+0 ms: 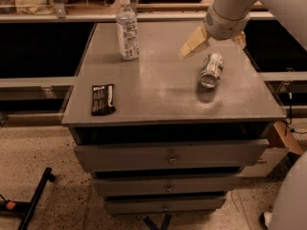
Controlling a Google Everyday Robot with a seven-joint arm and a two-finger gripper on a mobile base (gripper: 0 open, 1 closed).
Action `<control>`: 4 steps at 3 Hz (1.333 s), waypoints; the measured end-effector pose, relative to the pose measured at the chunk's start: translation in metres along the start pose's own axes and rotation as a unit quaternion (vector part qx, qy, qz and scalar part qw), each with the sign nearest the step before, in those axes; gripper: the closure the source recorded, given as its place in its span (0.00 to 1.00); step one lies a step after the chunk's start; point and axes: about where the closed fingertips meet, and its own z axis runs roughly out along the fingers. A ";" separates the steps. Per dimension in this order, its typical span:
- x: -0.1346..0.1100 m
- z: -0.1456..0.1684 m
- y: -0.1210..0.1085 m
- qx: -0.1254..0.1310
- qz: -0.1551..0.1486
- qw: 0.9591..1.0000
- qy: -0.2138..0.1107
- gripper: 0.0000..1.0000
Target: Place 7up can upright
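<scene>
The grey drawer cabinet fills the middle, and the gripper hangs over its far right part, fingers spread apart and holding nothing. A water bottle stands far left. The 7up can lies on its side just on the near side of the gripper, and a black packet lies near left.

claw: over rear right of surface, fingers spread wide, just behind 7up can | 7up can: lying on its side, not gripped | water bottle: upright, rear left | black packet: flat, front left
</scene>
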 end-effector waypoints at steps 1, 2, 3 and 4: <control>-0.012 0.007 -0.002 0.009 0.047 0.999 0.008 0.00; -0.027 0.022 -0.009 0.028 0.143 0.989 0.031 0.00; -0.036 0.040 -0.018 0.062 0.236 0.968 0.053 0.00; -0.036 0.040 -0.018 0.062 0.236 0.968 0.053 0.00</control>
